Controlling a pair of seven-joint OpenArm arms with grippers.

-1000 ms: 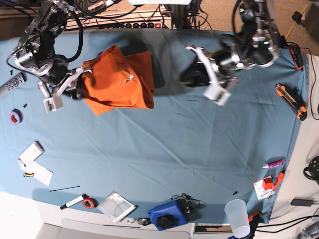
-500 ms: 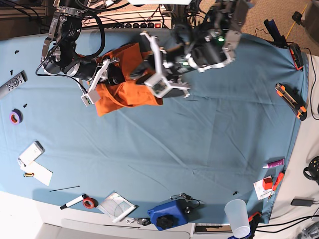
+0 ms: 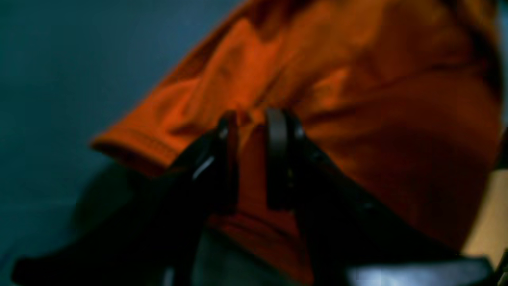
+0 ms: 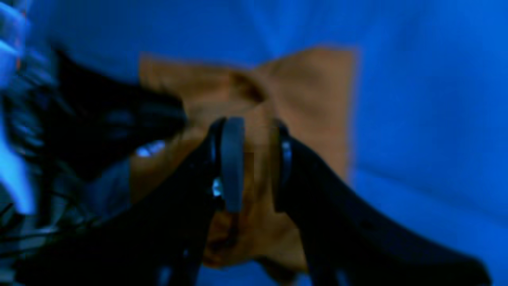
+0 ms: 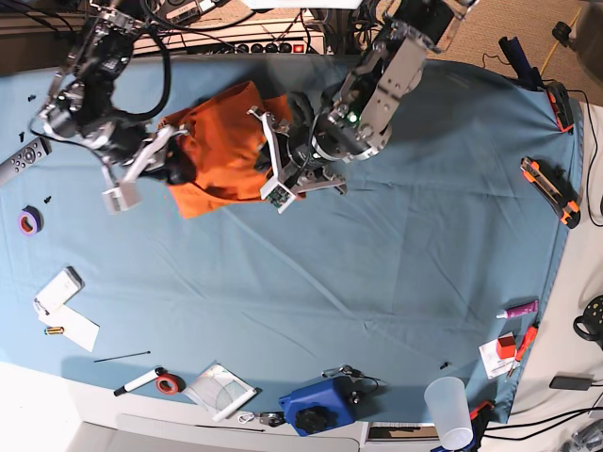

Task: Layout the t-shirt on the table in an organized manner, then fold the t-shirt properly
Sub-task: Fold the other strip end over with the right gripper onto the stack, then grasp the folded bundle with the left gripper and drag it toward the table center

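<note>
The orange t-shirt (image 5: 221,141) lies bunched at the back left of the teal-covered table (image 5: 377,282). My left gripper (image 5: 267,160) is at the shirt's right edge. In the left wrist view its fingers stand close together (image 3: 253,159) with nothing between them, above the table (image 3: 59,59). My right gripper (image 5: 174,160) is at the shirt's left edge. In the right wrist view it is nearly closed (image 4: 256,159) and empty above the t-shirt's fabric (image 4: 317,99) over the table (image 4: 436,119). The neck label is hidden.
A remote (image 5: 21,158), a purple tape roll (image 5: 30,220) and papers (image 5: 66,301) lie at the left. A marker with red tape (image 5: 155,381), a blue device (image 5: 316,405) and a plastic cup (image 5: 450,410) line the front. Orange cutters (image 5: 563,193) lie at the right.
My left gripper swung left from the table's middle over the shirt's right edge. The right gripper shifted with the shirt's left edge. The shirt is more bunched.
</note>
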